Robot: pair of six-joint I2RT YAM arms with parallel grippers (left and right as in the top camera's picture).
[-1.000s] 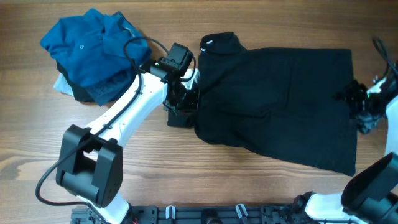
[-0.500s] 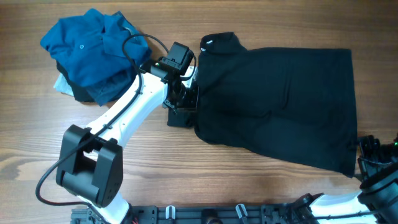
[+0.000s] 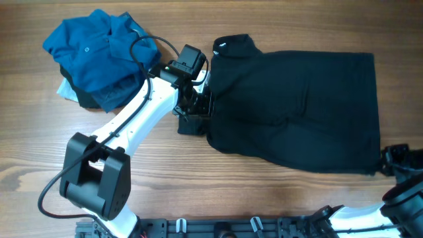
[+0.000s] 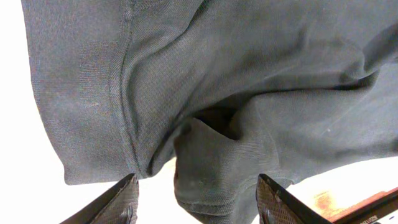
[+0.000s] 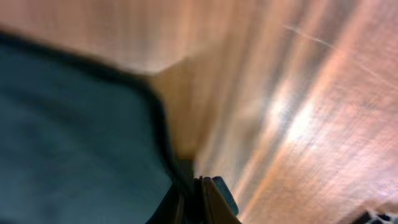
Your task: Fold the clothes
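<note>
The large black collared cloth shirt (image 3: 297, 106) lies spread flat on the brown wooden table (image 3: 198, 192), the left gripper (image 4: 199, 202) at its collar end with fingers apart around a bunched fold, the right gripper (image 5: 196, 198) pinched together on the hem at its near right corner.

Shirt (image 3: 297, 112) on table (image 3: 198, 192), centre to 3 o'clock; clothes heap (image 3: 99, 56) at 10 o'clock; left jaws at shirt's 9 o'clock edge, right jaws at 4 o'clock corner
</note>
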